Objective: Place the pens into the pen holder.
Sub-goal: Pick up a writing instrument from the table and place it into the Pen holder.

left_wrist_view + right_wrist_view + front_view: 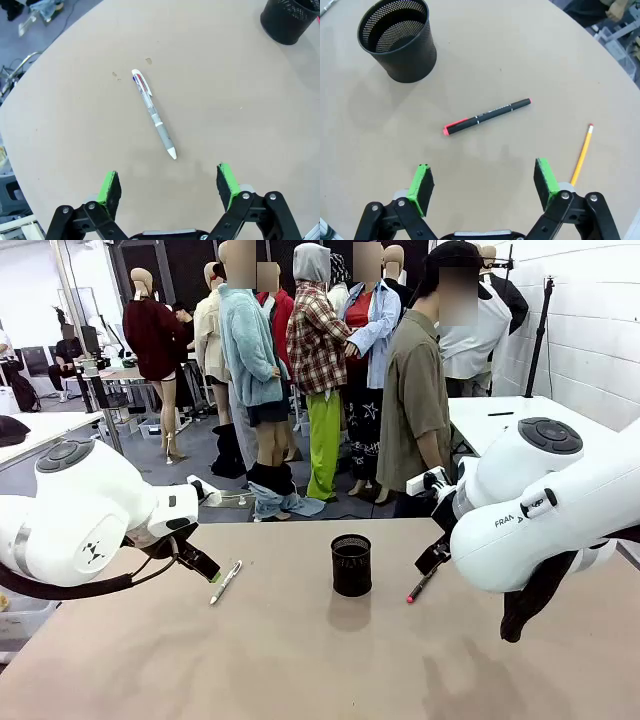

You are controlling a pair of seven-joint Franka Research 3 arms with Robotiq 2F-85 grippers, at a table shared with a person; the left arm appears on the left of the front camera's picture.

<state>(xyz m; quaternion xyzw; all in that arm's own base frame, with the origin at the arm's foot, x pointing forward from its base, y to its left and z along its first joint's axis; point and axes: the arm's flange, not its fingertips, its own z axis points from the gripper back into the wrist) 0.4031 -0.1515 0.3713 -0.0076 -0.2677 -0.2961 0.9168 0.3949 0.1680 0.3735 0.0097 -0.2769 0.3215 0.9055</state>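
A white pen (pixel 154 114) lies flat on the tan table, just ahead of my left gripper (pixel 168 187), which hovers open above it with nothing between its green pads. From the front, that white pen (pixel 226 581) sits left of the black mesh pen holder (pixel 351 565), beside my left gripper (pixel 200 565). A black pen with a pink-red cap (pixel 487 116) lies ahead of my open, empty right gripper (pixel 482 182). A yellow pencil (pixel 582 154) rests by one of its fingers. The pen holder (pixel 397 40) stands upright and empty. The black pen (pixel 420 585) lies right of the holder, below my right gripper (pixel 433 558).
A person (pixel 415 410) stands beyond the table's far edge (pixel 300 521), turned away. The curved table rim (pixel 30 95) runs close to the white pen. A second white table (pixel 510 415) stands at the back right.
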